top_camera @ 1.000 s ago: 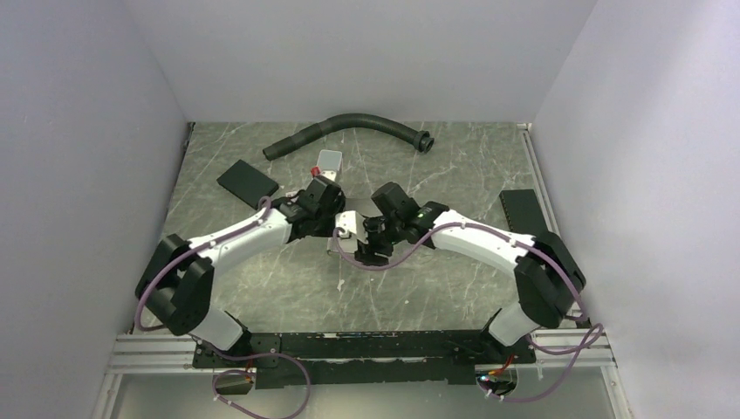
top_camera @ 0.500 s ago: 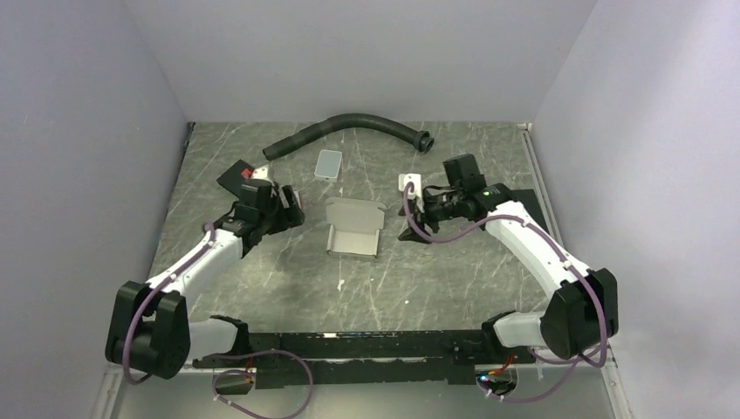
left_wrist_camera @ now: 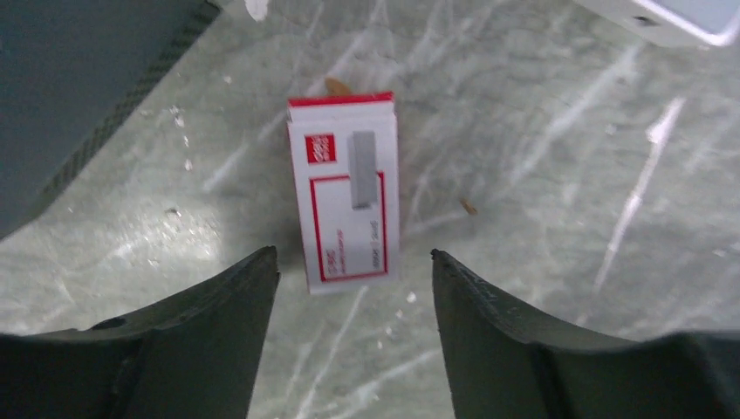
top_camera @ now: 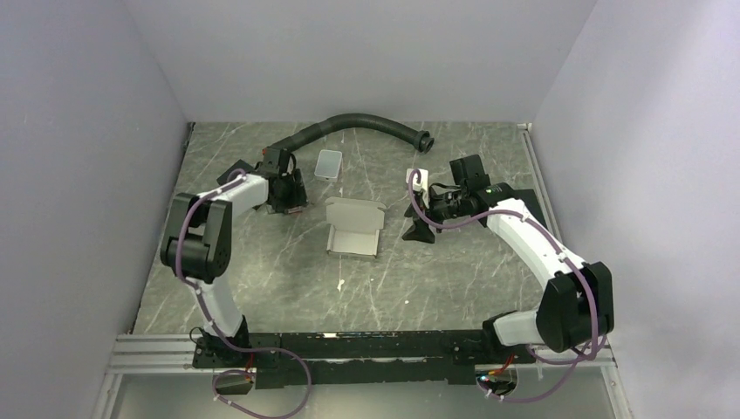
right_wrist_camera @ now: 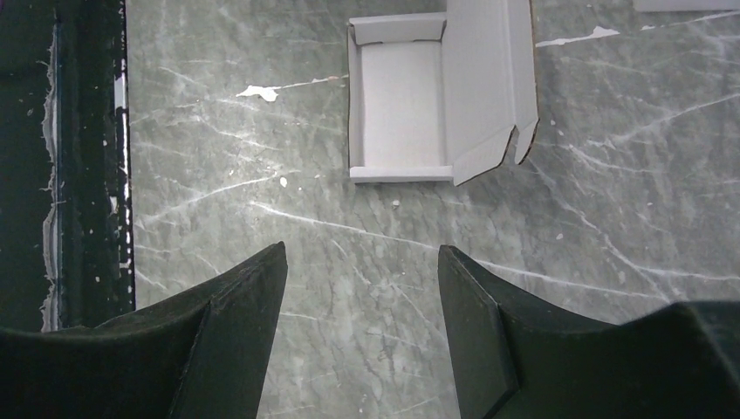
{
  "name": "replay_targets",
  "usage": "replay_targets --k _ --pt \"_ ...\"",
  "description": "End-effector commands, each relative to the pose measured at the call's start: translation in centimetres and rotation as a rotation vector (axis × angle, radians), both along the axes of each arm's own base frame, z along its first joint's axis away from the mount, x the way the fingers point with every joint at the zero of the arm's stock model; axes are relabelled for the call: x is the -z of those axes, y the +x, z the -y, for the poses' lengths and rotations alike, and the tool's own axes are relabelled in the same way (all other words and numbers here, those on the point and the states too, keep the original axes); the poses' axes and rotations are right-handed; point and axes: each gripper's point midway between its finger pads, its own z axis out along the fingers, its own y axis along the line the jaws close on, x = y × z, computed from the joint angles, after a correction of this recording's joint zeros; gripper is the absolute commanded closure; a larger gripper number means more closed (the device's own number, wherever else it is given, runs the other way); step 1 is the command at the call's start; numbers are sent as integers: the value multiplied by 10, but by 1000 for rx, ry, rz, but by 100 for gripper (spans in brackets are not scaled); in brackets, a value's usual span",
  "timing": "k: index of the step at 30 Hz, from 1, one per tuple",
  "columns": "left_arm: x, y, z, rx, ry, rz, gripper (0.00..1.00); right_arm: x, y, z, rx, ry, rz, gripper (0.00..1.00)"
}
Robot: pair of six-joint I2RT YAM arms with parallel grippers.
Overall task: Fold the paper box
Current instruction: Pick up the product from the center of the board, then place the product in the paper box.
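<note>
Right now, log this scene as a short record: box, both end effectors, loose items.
box: white thin-cardboard paper box, tray formed, lid flap open, lying on grey marbled table
left end effector: open, empty, pointed at small red-and-white printed carton
right end effector: open, empty, apart from the box
loose items: black ribbed hose; light grey rounded tile

Left arm (top_camera: 237, 189) and right arm (top_camera: 532, 246): white shells, black joint housings, purple looped cables (top_camera: 567, 352). Left gripper (left_wrist_camera: 353, 257) and right gripper (right_wrist_camera: 362, 253): black wedge-shaped fingers.

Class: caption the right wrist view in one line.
Right jaws open above the table; the paper box lies beyond, lid open.
</note>
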Motion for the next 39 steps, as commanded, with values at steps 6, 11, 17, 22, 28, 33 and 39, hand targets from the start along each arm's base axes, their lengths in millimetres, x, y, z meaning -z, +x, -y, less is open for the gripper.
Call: replay_targets --k 6,11,17,22,28,33,39 --pt "19 14 -12 27 119 -106 40 -10 0 -6 -25 45 6 32" --pt "26 17 -14 42 151 -131 51 -9 0 -6 -26 44 -4 33" --pt "17 6 -14 58 211 -103 76 -9 0 -5 -27 39 -1 33" --pt "-8 -33 6 95 154 -32 81 -10 -1 -5 -32 37 0 33" --pt "-46 -92 46 202 -13 73 83 -7 1 -4 -27 25 -6 33" --pt "-81 -123 76 327 -137 186 85 -5 4 -2 -11 18 -7 33" --pt "-94 -137 125 520 -202 302 86 -1 8 2 2 11 -16 33"
